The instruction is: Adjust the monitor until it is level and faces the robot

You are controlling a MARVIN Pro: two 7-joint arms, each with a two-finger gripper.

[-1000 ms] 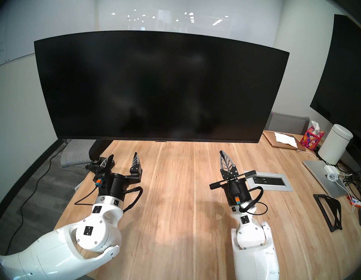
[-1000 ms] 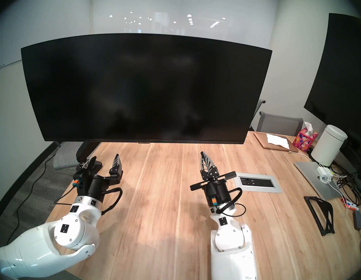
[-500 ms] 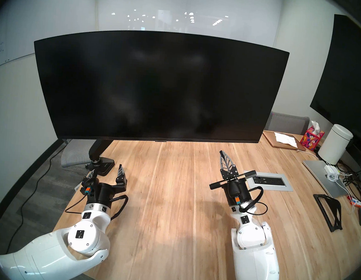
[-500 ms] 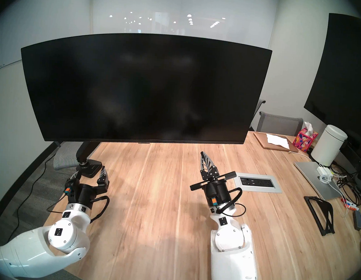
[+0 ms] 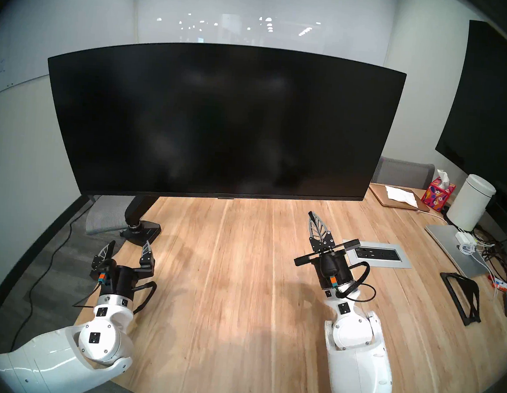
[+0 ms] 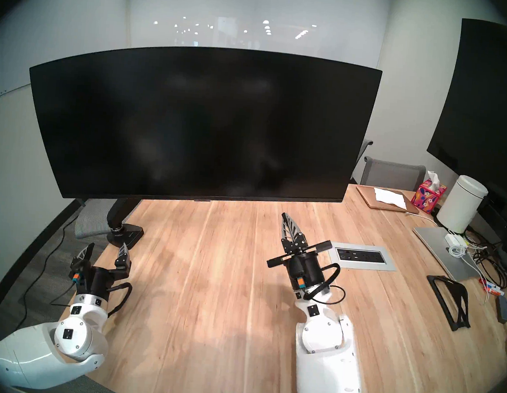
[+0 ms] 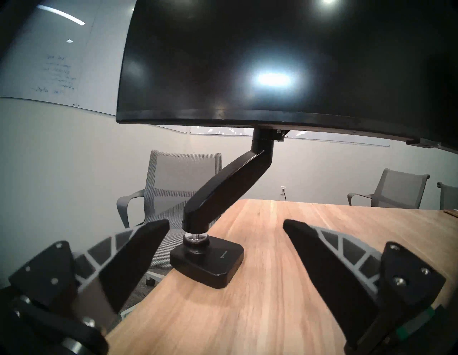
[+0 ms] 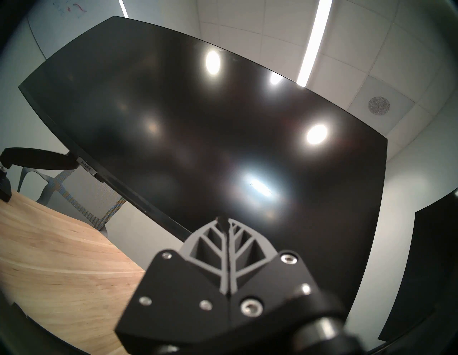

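black monitor [image 5: 221, 122] hangs across most of the desk's [image 5: 239, 281] far side, facing the robot, looking about level; little seems left. left gripper [image 7: 225, 260] view: jaws wide, empty. right gripper [image 8: 226, 238] view: jaws closed, empty.

Plenty of bare table [image 5: 239, 281] between the two claws. Far side is walled off by the monitor [image 5: 221, 122], with only a low gap under its bottom edge. Its arm base [image 5: 145, 234] sits just beyond the left claw [image 5: 128, 250]; cable clutter [image 5: 495, 259] crowds the right.
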